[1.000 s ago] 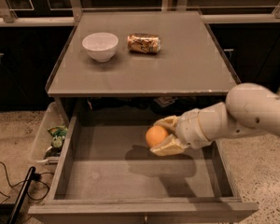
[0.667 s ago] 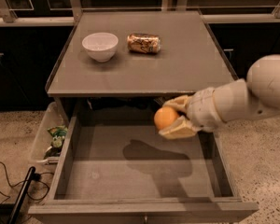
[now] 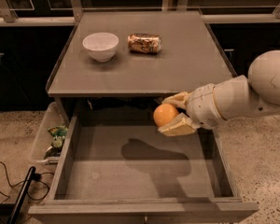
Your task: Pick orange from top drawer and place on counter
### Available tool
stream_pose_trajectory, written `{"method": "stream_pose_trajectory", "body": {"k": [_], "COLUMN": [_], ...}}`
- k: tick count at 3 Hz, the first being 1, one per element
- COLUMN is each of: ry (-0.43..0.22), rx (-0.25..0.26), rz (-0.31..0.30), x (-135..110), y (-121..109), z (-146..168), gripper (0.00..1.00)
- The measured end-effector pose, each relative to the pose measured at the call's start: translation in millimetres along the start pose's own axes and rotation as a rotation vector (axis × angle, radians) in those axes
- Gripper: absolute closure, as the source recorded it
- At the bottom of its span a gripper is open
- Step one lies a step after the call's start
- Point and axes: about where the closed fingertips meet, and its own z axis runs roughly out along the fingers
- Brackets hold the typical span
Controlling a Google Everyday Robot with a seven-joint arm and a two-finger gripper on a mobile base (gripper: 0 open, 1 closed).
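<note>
- Item, pincer (image 3: 167, 116): we record it just in front of the counter's front edge, right of that edge's middle and short of the front right corner. Its two tan fingers (image 3: 179, 125) are clamped on the orange, one above and one below.
- Item, orange (image 3: 164, 114): we find it held in the air over the open top drawer (image 3: 144, 212), clear of the drawer floor, at about the height of the counter's front edge.
- Change: against our view a second earlier, the orange now stands higher. Then it is low inside the drawer, near the right wall; now it is level with the counter (image 3: 182, 64) and a little further right.
- Item, shadow (image 3: 149, 155): we see it lying alone on the drawer floor beneath the load, which confirms the lift.
- Reading: we judge the pick done and the carry begun. What is left is a further rise above the front edge, a move back over the slab, and a release.
- Item, white bowl (image 3: 101, 45) and crushed can (image 3: 144, 43): we log both about midway between the counter's front and back edges, the bowl at the left and the can near the middle. The front right part lies bare for the set-down.
- Caution: we judge the front edge to be the thing the orange must clear.
</note>
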Motion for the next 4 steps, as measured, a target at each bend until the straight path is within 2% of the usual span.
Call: {"method": "stream_pose_trajectory", "body": {"k": [1,2,3,4], "ry": [-0.019,-0.052,-0.109,-0.17], "rx": [0.062,0.113,0.146,0.147], "rz": [-0.045,-0.1,-0.15,-0.175], "x": [-12.5,-25.2,-44.0,-59.3], "y": [-28.5,-78.3,-126.8,-174.7], "z": [-27.6,-61.9,-83.6,-75.5], "gripper": [1.0,1.0,1.0,1.0]}}
